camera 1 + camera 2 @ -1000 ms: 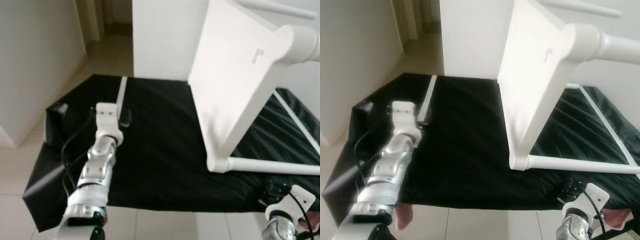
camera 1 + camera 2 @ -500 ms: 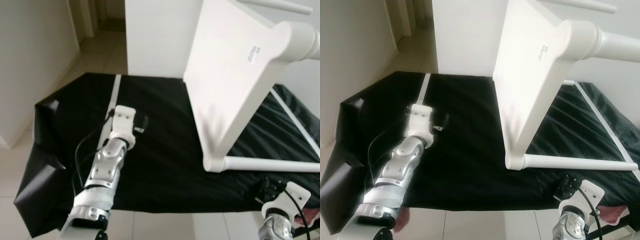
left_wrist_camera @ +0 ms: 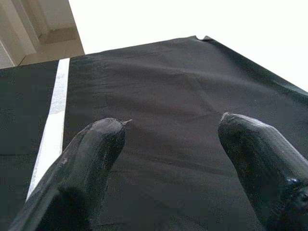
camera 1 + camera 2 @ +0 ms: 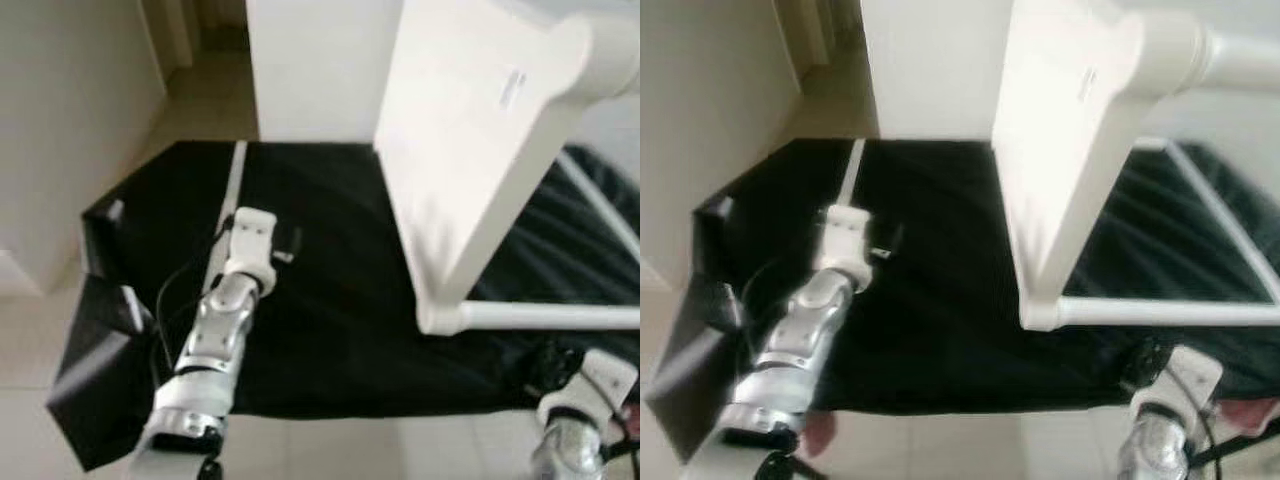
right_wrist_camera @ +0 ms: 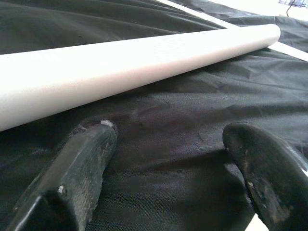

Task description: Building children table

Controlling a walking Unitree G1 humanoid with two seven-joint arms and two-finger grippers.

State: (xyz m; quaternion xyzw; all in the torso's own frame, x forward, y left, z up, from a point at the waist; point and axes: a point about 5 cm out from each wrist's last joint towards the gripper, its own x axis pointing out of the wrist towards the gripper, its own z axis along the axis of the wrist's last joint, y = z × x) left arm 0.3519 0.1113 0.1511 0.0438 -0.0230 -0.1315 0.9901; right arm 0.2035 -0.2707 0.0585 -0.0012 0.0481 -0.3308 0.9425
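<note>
Lying on its side on the black cloth [image 4: 340, 300] is the white children's table [image 4: 460, 160], its top standing up and one round leg [image 5: 130, 57] flat on the cloth. The right gripper [image 5: 178, 159] rests low with fingers spread, the leg just beyond them, untouched. The left gripper [image 3: 168, 144], fingers spread too, hangs over bare cloth near a white strip [image 3: 50, 120], well apart from the table.
</note>
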